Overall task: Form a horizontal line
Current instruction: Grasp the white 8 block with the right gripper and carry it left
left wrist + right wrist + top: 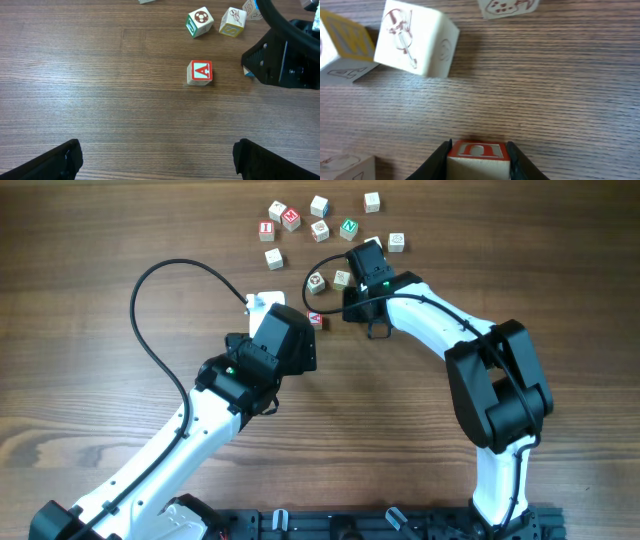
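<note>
Red-lettered cube (479, 152), lower part beyond the bottom edge.

Thirteen wooden cubes (320, 230) show from overhead: ten clustered toward 12 o'clock, three nearer the centre. Two robot arms (430, 320), each trailing one black cable (133, 305).

About 12 loose letter cubes (320, 230) lie scattered on the brown wooden table (500, 240), just beyond the right claw (479, 156).

held cube (479, 159) sits between the right fingers (434, 165); two cubes (416, 42) lie just beyond, lone cube (200, 73) apart.
</note>
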Action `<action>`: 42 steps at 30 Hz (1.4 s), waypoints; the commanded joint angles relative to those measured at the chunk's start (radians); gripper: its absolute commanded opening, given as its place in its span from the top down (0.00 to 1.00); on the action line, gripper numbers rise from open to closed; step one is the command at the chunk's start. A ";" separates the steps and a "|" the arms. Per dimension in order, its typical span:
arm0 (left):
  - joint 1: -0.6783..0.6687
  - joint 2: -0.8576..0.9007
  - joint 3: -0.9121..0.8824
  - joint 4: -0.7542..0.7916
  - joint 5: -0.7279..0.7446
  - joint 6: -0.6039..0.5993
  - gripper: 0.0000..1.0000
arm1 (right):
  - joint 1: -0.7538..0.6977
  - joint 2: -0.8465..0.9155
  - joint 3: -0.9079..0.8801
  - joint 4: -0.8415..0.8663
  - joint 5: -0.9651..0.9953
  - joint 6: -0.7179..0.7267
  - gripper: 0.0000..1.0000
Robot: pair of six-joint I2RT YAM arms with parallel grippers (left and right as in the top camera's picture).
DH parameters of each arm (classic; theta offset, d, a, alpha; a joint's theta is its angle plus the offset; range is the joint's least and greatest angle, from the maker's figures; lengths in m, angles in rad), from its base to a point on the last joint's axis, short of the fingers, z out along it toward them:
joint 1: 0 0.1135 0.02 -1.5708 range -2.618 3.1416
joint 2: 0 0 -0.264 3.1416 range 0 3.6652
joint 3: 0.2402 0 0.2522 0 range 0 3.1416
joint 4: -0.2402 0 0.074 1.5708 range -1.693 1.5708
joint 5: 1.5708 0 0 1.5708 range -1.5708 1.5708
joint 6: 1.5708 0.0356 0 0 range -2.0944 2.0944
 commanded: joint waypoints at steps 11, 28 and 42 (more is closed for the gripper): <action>-0.001 -0.016 -0.003 0.000 -0.017 -0.006 0.00 | 0.023 -0.026 -0.012 -0.016 -0.162 -0.023 0.75; -0.001 -0.016 -0.003 0.000 -0.017 -0.006 0.00 | 0.076 -0.026 -0.012 0.013 -0.063 0.009 0.61; -0.001 -0.016 -0.003 0.000 -0.017 -0.006 0.00 | 0.076 -0.026 0.012 0.006 -0.135 0.009 0.13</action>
